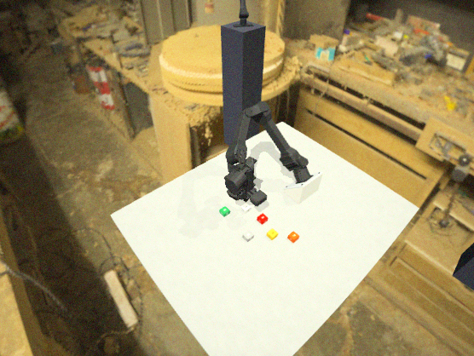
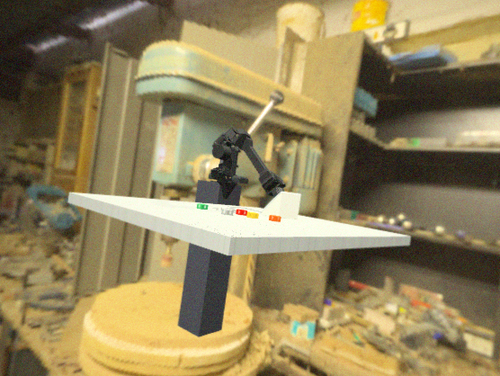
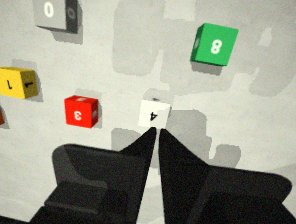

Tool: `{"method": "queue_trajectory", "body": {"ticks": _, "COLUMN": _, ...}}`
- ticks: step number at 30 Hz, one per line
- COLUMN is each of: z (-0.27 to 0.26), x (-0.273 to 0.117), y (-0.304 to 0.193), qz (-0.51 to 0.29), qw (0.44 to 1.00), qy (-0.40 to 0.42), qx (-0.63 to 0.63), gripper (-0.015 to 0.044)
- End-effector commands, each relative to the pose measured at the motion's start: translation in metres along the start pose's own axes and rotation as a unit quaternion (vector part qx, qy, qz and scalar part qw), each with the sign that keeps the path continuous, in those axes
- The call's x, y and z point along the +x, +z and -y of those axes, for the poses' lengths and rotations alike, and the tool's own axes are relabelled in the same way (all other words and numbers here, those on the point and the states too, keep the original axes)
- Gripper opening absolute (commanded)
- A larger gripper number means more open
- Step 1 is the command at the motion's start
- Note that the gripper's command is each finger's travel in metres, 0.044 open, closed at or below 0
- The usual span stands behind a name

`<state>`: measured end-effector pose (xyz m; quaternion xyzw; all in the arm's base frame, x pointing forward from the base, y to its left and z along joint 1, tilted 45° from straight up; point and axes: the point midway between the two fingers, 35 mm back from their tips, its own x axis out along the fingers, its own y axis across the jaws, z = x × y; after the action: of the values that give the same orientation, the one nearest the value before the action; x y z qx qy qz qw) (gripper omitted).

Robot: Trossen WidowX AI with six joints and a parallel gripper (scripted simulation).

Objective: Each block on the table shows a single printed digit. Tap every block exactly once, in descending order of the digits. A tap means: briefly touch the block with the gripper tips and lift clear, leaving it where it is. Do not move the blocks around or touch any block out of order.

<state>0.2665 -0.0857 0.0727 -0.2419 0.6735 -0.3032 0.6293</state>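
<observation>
My gripper is shut and empty, pointing down above the table near the white block, which shows a 4. In the wrist view its tips appear at that block's near edge, with height between them. The green block shows 8, the red block 3, the yellow block 1, the grey block 0. The orange block is barely in the wrist view; its digit is unreadable.
The white table carries the blocks. A white wedge-shaped stand is at the arm's base. A dark post is at the table's back edge. The red block is the white block's closest neighbour.
</observation>
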Motion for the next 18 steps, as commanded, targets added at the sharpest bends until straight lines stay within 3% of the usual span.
{"method": "queue_trajectory", "body": {"ticks": 1, "z": -0.001, "x": -0.040, "y": 0.004, "qz": 0.007, "qw": 1.000, "qy": 0.005, "qx": 0.000, "gripper": 0.0020}}
{"method": "queue_trajectory", "body": {"ticks": 4, "z": 0.000, "x": -0.070, "y": 0.001, "qz": 0.005, "qw": 1.000, "qy": 0.004, "qx": 0.006, "gripper": 0.0020}}
{"method": "queue_trajectory", "body": {"ticks": 9, "z": -0.003, "x": -0.072, "y": 0.001, "qz": 0.005, "qw": 1.000, "qy": 0.005, "qx": 0.006, "gripper": 0.0020}}
{"method": "queue_trajectory", "body": {"ticks": 14, "z": -0.079, "x": -0.073, "y": -0.018, "qz": 0.005, "qw": 1.000, "qy": 0.007, "qx": 0.005, "gripper": 0.0020}}
{"method": "queue_trajectory", "body": {"ticks": 18, "z": -0.090, "x": -0.073, "y": -0.023, "qz": 0.005, "qw": 1.000, "qy": 0.006, "qx": 0.006, "gripper": 0.0020}}
